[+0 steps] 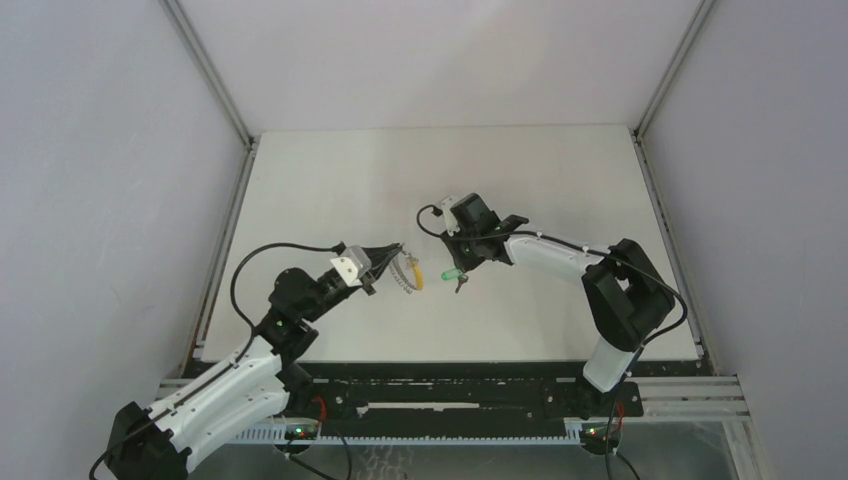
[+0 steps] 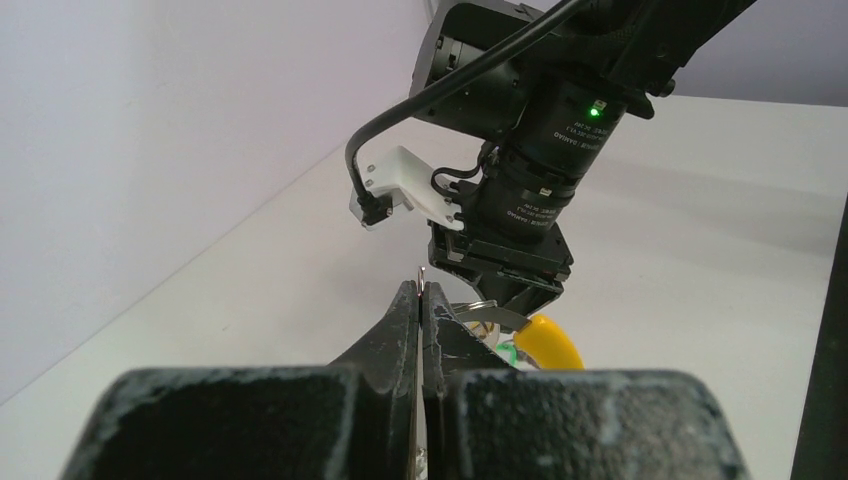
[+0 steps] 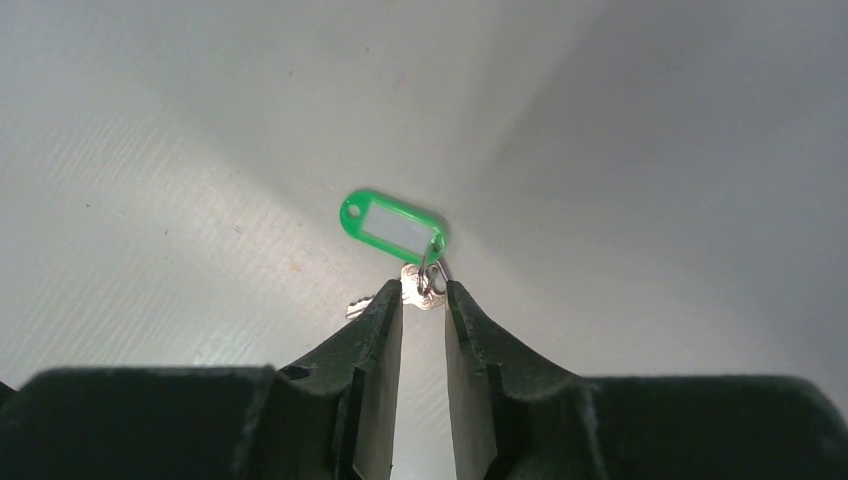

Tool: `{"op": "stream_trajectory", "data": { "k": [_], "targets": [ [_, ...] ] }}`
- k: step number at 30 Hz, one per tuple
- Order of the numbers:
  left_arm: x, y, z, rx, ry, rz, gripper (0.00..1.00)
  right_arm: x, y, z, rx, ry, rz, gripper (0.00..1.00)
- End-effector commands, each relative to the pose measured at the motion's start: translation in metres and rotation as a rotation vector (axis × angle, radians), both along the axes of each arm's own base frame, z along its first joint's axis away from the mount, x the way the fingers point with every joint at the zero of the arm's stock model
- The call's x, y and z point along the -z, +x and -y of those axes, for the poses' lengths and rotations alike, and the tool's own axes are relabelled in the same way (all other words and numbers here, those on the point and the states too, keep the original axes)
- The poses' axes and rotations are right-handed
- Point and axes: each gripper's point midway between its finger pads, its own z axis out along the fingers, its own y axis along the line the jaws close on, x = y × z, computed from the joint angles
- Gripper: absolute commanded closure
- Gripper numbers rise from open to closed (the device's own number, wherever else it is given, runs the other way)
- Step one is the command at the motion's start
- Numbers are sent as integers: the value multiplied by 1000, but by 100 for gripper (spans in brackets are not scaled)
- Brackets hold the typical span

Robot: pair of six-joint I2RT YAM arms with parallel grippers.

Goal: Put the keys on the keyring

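My left gripper [image 1: 397, 253] is shut on the thin grey keyring [image 1: 404, 272], which hangs from it in a loop with a yellow section [image 1: 419, 276]. In the left wrist view a sliver of the ring's wire [image 2: 422, 273] pokes out between the closed fingertips, and the ring's yellow section [image 2: 548, 341] shows behind them. My right gripper [image 1: 458, 264] is just to the right. Its jaws stand narrowly apart, over the metal head of the green key [image 3: 413, 290]. The green tag [image 3: 392, 222] lies on the table beyond the tips, on a small ring. It also shows in the top view [image 1: 449, 272].
The white table [image 1: 560, 180] is walled in by grey panels on the left, back and right. The right arm's wrist and camera [image 2: 520, 170] fill the space just ahead of my left fingers.
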Motion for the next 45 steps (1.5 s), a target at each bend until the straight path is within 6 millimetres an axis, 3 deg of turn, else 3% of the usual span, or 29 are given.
{"op": "stream_trajectory", "data": {
  "k": [1,19,45],
  "targets": [
    [-6,-3,-3,-3,-20,51,100,-5,2,-4,28,9,-29,78],
    [-6,-3,-1,4,-18,47,100,14,2,-7,-4,-65,-28,80],
    [-8,-5,0,15,-22,50,100,20,0,-8,-31,-124,-78,84]
  ]
}}
